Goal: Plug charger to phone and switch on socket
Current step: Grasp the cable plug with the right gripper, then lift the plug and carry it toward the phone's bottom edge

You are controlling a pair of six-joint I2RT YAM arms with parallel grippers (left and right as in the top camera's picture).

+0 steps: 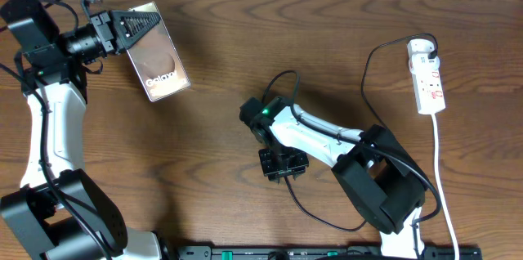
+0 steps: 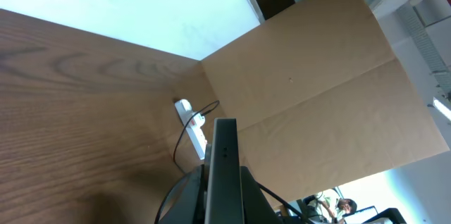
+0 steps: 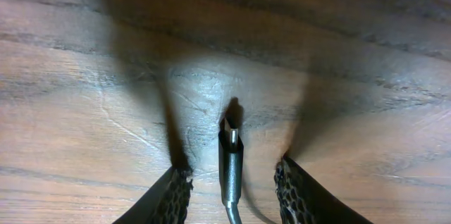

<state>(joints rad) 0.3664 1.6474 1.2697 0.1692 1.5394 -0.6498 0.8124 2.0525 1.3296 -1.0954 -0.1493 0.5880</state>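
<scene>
- Right pincer (image 3: 232,175) points down at the bench (image 1: 229,31) with its jaws apart, one on each side of the connector tip (image 3: 231,139) of the charger (image 3: 230,168). In the right wrist view neither jaw touches it, so the charger is not gripped yet.
- The charger lies on the bench near the middle. Its thin black cable runs in loops to the socket (image 1: 428,76) at the right side, where a black plug (image 1: 425,47) seems to sit in the far end.
- The phone (image 1: 159,57) is at the far left, well apart from the connector tip, and the left pincer (image 1: 131,27) is closed on one end of it.
- My judgement: the plug is in and the phone is held. What is left is to grip the connector, bring it to the phone's port, push it in, and press the switch. Whether the switch is on, I cannot tell.
- Only the right wrist view shows the metal tip and the gaps beside it; from overhead the pincer covers them.
- Only the overhead view shows how far the phone is from the connector.
- The left wrist view shows a thin dark edge between its jaws, probably the phone, with the socket far across the bench.
</scene>
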